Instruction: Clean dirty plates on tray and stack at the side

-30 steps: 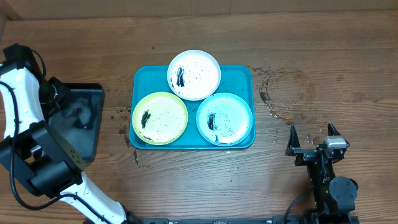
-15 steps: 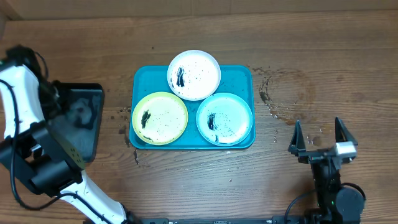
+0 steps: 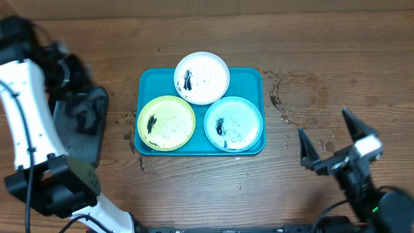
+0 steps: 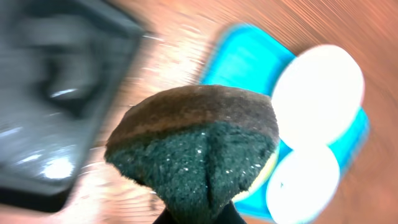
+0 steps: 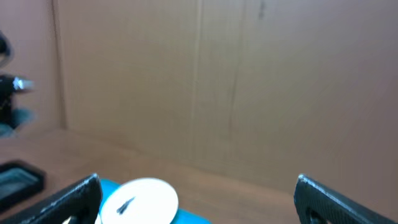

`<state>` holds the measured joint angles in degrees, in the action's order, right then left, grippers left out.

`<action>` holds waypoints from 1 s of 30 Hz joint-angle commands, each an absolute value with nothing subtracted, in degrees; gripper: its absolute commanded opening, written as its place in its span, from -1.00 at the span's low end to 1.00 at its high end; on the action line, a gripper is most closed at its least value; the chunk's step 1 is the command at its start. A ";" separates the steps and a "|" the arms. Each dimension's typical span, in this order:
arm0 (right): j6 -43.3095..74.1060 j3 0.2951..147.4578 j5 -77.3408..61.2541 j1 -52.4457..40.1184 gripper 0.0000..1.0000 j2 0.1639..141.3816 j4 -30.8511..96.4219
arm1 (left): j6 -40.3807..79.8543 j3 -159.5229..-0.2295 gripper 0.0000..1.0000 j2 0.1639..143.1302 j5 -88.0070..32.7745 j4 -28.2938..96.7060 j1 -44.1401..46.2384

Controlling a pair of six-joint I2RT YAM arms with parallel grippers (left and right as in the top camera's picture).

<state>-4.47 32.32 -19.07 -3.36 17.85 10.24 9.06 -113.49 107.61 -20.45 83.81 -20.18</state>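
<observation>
The turquoise tray (image 3: 145, 81) sits mid-table with three smeared plates: white (image 3: 202, 77) at the back, yellow-green (image 3: 166, 122) front left, pale aqua (image 3: 233, 123) front right. My left gripper (image 3: 79, 107) is blurred at the left, above the black tray. In the left wrist view the left gripper (image 4: 196, 214) is shut on a dark green and brown sponge (image 4: 196, 149). My right gripper (image 3: 326, 133) is open and empty, right of the turquoise tray. In the right wrist view my right gripper (image 5: 202, 202) frames the white plate (image 5: 146, 199).
A smaller black glossy tray (image 3: 81, 145) lies at the left edge and also shows in the left wrist view (image 4: 50, 93). Dark specks and a wet ring mark (image 3: 294, 97) lie on the wood right of the turquoise tray. A cardboard wall (image 5: 217, 81) stands behind the table.
My left arm has swung up and right over the black tray, blurred with motion. My right gripper has risen, tilted and moved slightly forward, staying open.
</observation>
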 commanded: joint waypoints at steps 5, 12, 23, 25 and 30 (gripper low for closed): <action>-2.50 60.01 -35.51 -3.14 1.00 44.01 24.32 | 3.55 -104.47 -0.91 107.53 -25.61 79.94 -6.66; 15.59 63.51 -49.12 -3.16 1.00 59.64 13.96 | 13.76 -92.16 -0.92 107.53 -17.39 68.60 1.13; 19.62 70.48 -41.28 -3.66 1.00 70.39 31.16 | 18.96 -70.76 -0.92 107.53 -11.64 45.19 7.73; 17.10 75.61 -33.98 -4.69 1.00 72.36 41.04 | 19.14 -69.65 -0.92 107.53 -8.99 44.29 7.75; 16.23 86.26 -19.66 -9.32 1.00 76.16 54.89 | 19.75 -69.60 0.11 107.53 -5.28 44.16 7.53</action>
<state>17.96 80.53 -30.04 -6.85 75.50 53.32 18.52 -69.69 107.81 -9.43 44.77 7.84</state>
